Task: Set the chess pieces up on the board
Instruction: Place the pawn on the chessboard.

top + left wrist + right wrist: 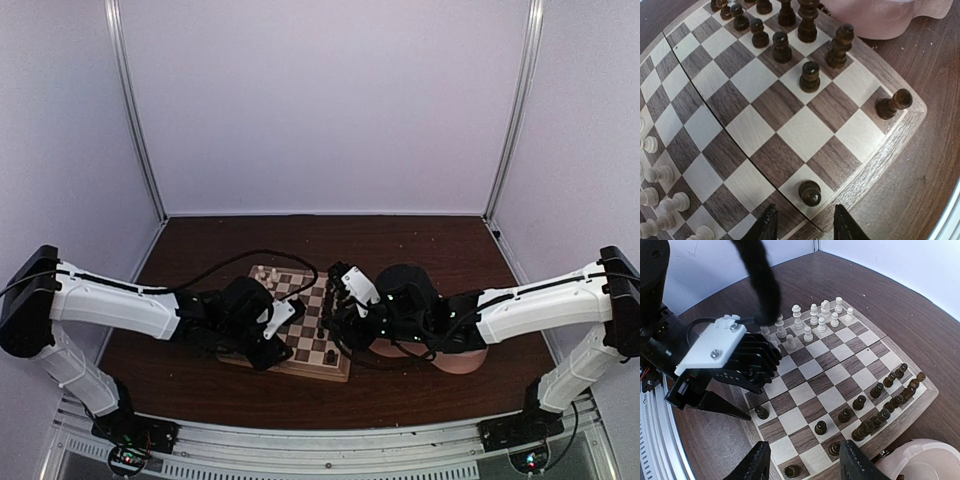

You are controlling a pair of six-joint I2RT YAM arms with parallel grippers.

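Note:
The board (790,127) fills the left wrist view, with dark chess pieces (810,76) crowded at its far side and cream ones (660,173) along the left edge. One dark pawn (810,193) stands alone on a light square by the board's rim. My left gripper (805,227) is open just behind it, and the pawn is free of both fingertips. My right gripper (805,465) hovers open above the board (812,370) with nothing between its fingers. In that view the same pawn (761,412) stands beside the left gripper (715,405).
A pink bowl (880,17) sits off the board's right side, under the right arm (470,355). Both arms meet over the board (305,320) in the top view. A black cable (762,285) hangs across the right wrist view. Dark wooden tabletop (400,250) surrounds the board.

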